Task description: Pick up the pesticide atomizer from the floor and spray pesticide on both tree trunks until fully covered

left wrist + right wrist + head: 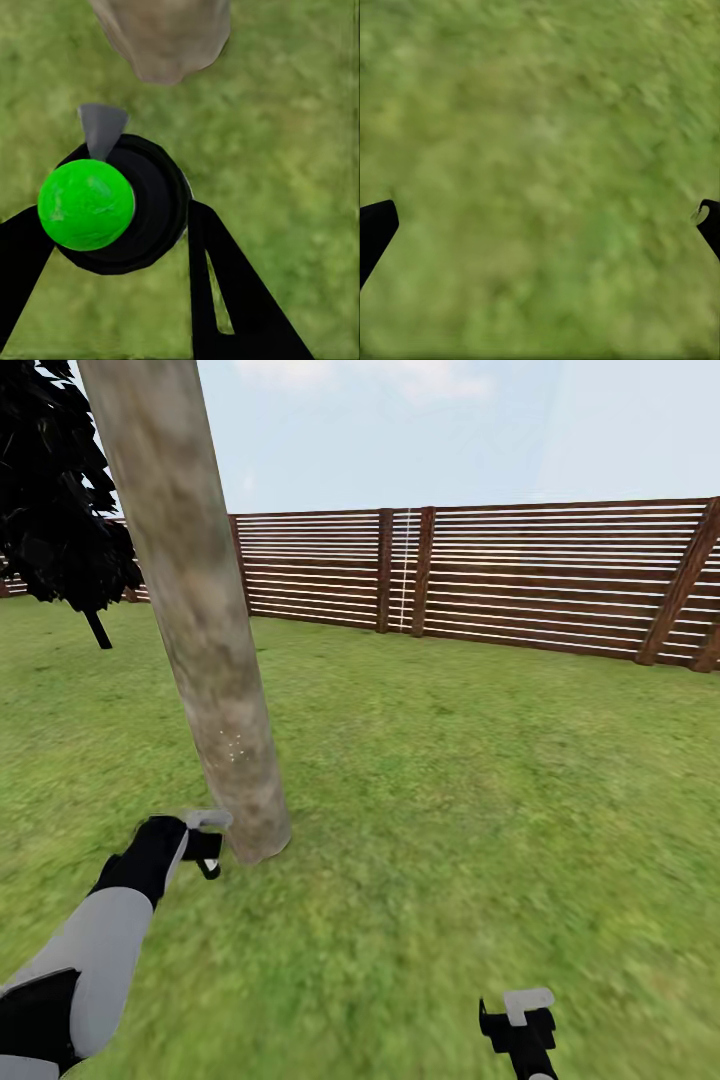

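A thick mottled grey-brown tree trunk (200, 620) leans up out of the grass floor (450, 780) of the garden. A few pale specks dot its lower part. My left gripper (205, 852) sits low beside the trunk's base. In the left wrist view it (120, 217) is shut on the pesticide atomizer (120, 202), a black round body with a bright green ball on top. The atomizer's grey nozzle (101, 127) points toward the trunk (165, 37). My right gripper (520, 1025) hangs open over bare grass (540, 150), with its fingertips (375, 232) wide apart.
A brown horizontal-slat fence (500, 575) closes off the lawn at the back. At the far left stands a near-black tree with a thin trunk (60, 490). Open grass stretches to the right of the thick trunk.
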Tool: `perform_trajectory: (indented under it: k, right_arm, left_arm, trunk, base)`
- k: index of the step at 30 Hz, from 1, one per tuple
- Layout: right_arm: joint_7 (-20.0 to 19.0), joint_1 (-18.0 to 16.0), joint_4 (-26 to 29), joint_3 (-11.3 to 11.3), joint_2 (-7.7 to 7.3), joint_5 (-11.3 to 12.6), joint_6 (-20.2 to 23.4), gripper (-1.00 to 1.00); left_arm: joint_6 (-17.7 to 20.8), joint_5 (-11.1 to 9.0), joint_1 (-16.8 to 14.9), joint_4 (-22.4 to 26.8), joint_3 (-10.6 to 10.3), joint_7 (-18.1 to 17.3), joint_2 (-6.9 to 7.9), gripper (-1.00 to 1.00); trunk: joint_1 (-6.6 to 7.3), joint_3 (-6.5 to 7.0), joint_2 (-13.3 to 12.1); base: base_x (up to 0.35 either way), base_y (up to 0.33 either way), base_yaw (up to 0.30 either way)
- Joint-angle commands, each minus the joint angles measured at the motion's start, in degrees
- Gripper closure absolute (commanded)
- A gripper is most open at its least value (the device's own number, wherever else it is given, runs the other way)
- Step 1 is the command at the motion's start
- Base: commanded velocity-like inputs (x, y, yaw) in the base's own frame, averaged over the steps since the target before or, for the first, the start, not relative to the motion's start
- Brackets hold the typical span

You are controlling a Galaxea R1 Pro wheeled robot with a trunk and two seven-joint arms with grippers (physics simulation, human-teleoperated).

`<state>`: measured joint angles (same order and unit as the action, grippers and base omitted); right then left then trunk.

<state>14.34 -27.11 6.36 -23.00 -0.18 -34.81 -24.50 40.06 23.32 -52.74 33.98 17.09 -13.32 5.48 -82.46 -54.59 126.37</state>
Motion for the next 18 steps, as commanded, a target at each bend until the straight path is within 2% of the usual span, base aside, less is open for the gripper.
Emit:
perform_trajectory:
  k: [1,2,4,6,9,11,16,18]
  right_arm:
    - [0.24,-0.05,-0.11,-0.38,0.0,-0.61,-0.19,-1.0]
    - [0.24,-0.03,-0.12,-0.38,0.0,-0.61,-0.19,-1.0]
    - [0.25,-0.05,-0.12,-0.38,0.0,-0.61,-0.19,-1.0]
    - [0.22,-0.02,-0.12,-0.38,0.0,-0.61,-0.19,-1.0]
    - [0.23,-0.03,-0.12,-0.38,0.0,-0.61,-0.19,-1.0]
    - [0.25,-0.03,-0.12,-0.38,0.0,-0.61,-0.19,-1.0]
    - [0.25,-0.01,-0.12,-0.38,0.0,-0.61,-0.19,-1.0]
    - [0.23,0.01,-0.12,-0.38,0.0,-0.61,-0.19,-1.0]
  left_arm:
    - [0.07,0.88,-0.07,-1.18,0.41,-0.46,-1.72,1.0]
    - [0.02,0.93,-0.08,-1.38,0.59,-0.35,-4.5,1.0]
    - [0.05,1.05,-0.08,-1.26,0.55,-0.38,-3.93,1.0]
    - [0.1,1.05,-0.08,-1.21,1.15,-0.44,-1.86,1.0]
    - [0.1,1.03,-0.08,-1.22,1.44,-0.68,-1.24,1.0]
    - [0.11,1.0,-0.14,-1.2,1.22,-0.79,-1.64,1.0]
    - [0.67,0.96,-2.1,-1.13,1.08,-0.81,-5.12,1.0]
    - [0.87,1.02,-3.68,-1.18,1.17,-0.88,-4.97,1.0]
  trunk:
    - [0.01,-0.05,0.02]
    - [0.01,-0.05,0.02]
    - [0.01,-0.05,0.02]
    - [0.01,-0.05,0.02]
    - [0.01,-0.05,0.02]
    - [0.01,-0.05,0.02]
    - [0.01,-0.05,0.02]
    - [0.01,-0.05,0.02]
  base:
    - [0.0,0.0,0.0]
    - [0.0,0.0,0.0]
    - [0.0,0.0,0.0]
    - [0.16,0.103,0.0]
    - [0.24,0.187,0.0]
    - [0.082,0.065,0.0]
    - [0.013,0.011,0.0]
    - [0.001,0.0,0.0]
